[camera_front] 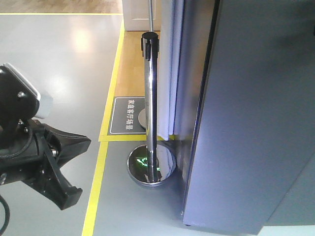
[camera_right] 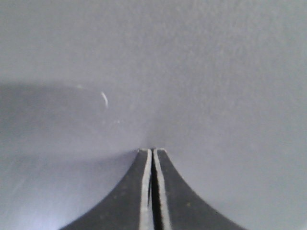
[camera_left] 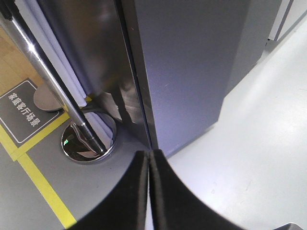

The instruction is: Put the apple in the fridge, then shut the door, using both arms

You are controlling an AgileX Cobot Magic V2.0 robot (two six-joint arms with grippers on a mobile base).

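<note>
1. My left gripper [camera_left: 149,155] is pressed closed on nothing, hanging low near the fridge [camera_front: 256,123] bottom corner.
2. My right gripper [camera_right: 152,152] is also closed, empty, tips against a plain grey surface.
3. Fridge door [camera_left: 192,67] looks nearly closed, dark grey outside facing me.
4. Apple is out of sight.
5. Chrome stanchion post [camera_front: 151,105] stands just beside the fridge.

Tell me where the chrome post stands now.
In the front view, the chrome post stands left of the dark grey fridge, beside the yellow floor line.
</note>
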